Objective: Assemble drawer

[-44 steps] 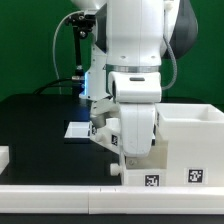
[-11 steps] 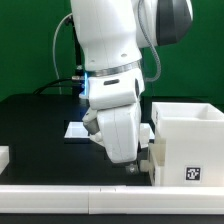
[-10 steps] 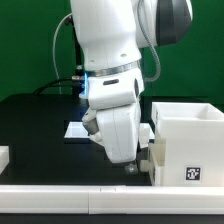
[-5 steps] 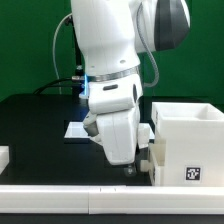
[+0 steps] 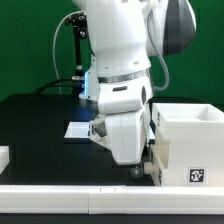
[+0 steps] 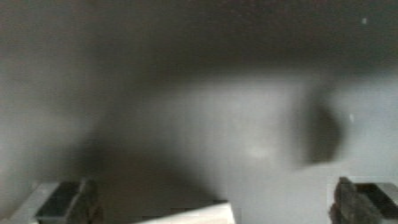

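Note:
The white box shell (image 5: 188, 140) of the drawer stands at the exterior view's right and shows one black-and-white tag (image 5: 197, 177) on its front. My gripper (image 5: 141, 172) hangs low over the table, close against the shell's left side. I cannot tell if it touches the shell. In the wrist view the picture is blurred. The two dark fingertips (image 6: 68, 203) stand far apart at the frame's edges, so my gripper (image 6: 217, 205) is open. A pale white corner (image 6: 187, 214) lies between them, not gripped. The smaller trays are hidden or out of view.
The marker board (image 5: 76, 130) lies flat on the black table behind the arm. A small white part (image 5: 4, 157) sits at the exterior view's left edge. A long white bar (image 5: 60, 191) edges the table's front. A dark stand (image 5: 72, 55) rises at the back.
The arm has shifted toward the exterior view's right over the last half second. The box shell's tag now sits slightly further right and lower. Earlier the shell showed two tags.

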You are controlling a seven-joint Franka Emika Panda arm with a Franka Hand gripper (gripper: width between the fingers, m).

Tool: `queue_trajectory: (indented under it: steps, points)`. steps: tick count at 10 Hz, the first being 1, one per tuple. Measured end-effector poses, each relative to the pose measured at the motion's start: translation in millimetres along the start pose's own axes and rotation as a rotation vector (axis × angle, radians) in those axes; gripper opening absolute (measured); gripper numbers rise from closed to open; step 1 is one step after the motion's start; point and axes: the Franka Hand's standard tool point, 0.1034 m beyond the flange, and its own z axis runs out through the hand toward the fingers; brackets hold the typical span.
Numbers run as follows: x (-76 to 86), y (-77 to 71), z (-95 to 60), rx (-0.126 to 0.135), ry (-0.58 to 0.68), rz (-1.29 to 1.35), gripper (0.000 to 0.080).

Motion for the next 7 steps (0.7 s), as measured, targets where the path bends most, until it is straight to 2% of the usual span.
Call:
queue_trajectory:
  steps: [2, 5, 7]
  points:
    - [-13.2, 3.7, -4.8, -0.007, -0.006, 0.006, 0.0649]
    - [-17.3, 12.6, -37.7, -0.058, -0.029, 0.025, 0.0649]
    - [-17.9, 10.2, -33.1, -0.05, -0.029, 0.027, 0.0649]
